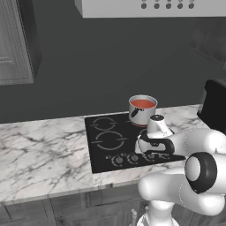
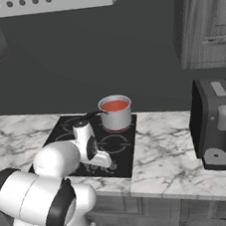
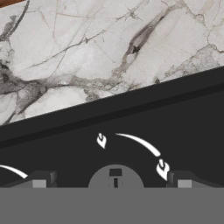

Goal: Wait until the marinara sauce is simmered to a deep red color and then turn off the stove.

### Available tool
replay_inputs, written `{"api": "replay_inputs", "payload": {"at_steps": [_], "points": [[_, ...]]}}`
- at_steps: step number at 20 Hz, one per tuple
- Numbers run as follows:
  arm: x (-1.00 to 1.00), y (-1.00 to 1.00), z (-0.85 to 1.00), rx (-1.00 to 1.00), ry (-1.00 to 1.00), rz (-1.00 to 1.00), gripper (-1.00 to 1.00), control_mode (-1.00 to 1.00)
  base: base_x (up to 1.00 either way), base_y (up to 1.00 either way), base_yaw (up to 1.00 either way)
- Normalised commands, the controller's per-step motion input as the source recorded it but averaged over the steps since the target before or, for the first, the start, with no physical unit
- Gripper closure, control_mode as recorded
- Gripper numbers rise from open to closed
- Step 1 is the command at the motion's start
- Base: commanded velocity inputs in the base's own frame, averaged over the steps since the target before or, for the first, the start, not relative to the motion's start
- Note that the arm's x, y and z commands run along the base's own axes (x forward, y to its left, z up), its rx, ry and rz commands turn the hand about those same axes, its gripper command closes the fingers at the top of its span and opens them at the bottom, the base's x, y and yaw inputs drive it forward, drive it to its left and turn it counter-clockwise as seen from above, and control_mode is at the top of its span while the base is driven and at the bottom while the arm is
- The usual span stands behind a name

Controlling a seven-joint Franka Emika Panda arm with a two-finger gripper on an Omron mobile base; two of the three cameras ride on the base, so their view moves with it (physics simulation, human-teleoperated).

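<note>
Simmering on the flat black glass stove (image 1: 106, 137), set into the white-and-grey marbled table (image 1: 39, 150): smooth orange-red marinara sauce (image 1: 143, 104), inside a small shiny steel pot (image 2: 116, 115) with a dark handle, parked on the far burner. Poised low over the stove's near edge, above the row of small round knobs (image 1: 126, 159), the white arm's gripper (image 3: 111, 180), jaws spread wide, holding nothing. Seen from the hand, one knob (image 3: 115, 176) sitting between the two dark fingertips (image 3: 40, 180). Standing well apart on the table, right of the stove, a black coffee machine (image 2: 217, 122).
</note>
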Motion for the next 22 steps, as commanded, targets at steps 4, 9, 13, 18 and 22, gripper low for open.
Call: {"api": "replay_inputs", "payload": {"at_steps": [4, 9, 13, 18, 22], "points": [[0.00, 0.00, 0.00, 0.00, 0.00, 0.00, -1.00, -1.00, 0.00, 0.00, 0.00], [0.00, 0.00, 0.00, 0.00, 0.00, 0.00, -1.00, -1.00, 0.00, 0.00, 0.00], [0.00, 0.00, 0.00, 0.00, 0.00, 0.00, -1.00, -1.00, 0.00, 0.00, 0.00], [0.00, 0.00, 0.00, 0.00, 0.00, 0.00, -1.00, -1.00, 0.00, 0.00, 0.00], [0.00, 0.00, 0.00, 0.00, 0.00, 0.00, -1.00, -1.00, 0.00, 0.00, 0.00]]}}
